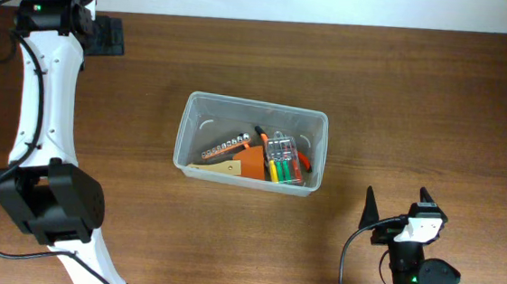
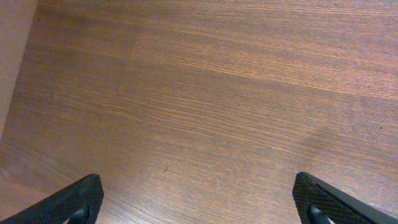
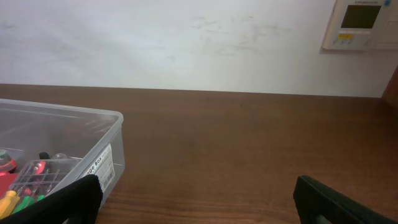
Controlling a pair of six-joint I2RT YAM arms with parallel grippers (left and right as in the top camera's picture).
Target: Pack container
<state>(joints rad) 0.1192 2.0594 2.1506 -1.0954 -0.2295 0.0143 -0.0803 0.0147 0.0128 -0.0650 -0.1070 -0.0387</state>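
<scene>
Clear plastic box [image 1: 257, 102] sits at the centre of the desk [image 1: 439, 93], its long axis running left to right, with colour-handled screwdrivers [image 1: 280, 167] inside. A side label [image 3: 102, 169] shows the word "Box"; the rest is unreadable. The left gripper [image 2: 199, 198] at the far left corner and the right gripper [image 1: 398, 206] by the near edge both have their fingers apart.
</scene>
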